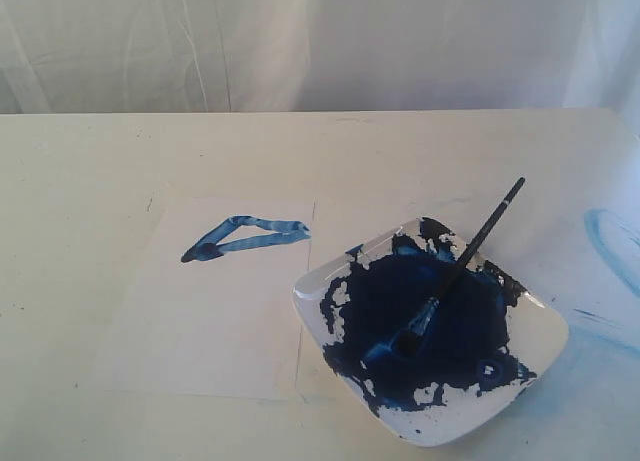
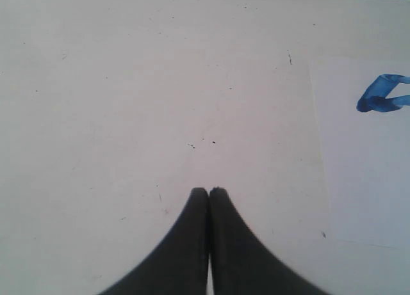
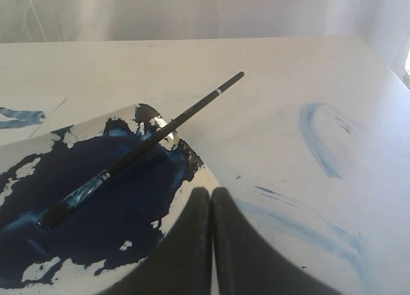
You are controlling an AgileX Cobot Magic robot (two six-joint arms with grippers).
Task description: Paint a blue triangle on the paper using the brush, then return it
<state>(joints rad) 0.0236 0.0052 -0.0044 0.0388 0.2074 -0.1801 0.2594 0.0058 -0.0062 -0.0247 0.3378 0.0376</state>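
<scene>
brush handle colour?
The brush handle is black, with a thin pale band near its end; clearest in the right wrist view.

Bright diffuse light, overexposed whites, faint soft shadows, slight haze, nearest foreground blurred

We take this for a staged lab or studio set-up: a plain cream table (image 1: 80,161) fills the lower frame, white drapes (image 1: 300,41) hang across the whole top, and stray blue smears (image 1: 598,239) stain it at the right edge.

blue triangle (image 1: 262,240) on paper (image 1: 200,331), brush (image 1: 462,259) apart
</scene>
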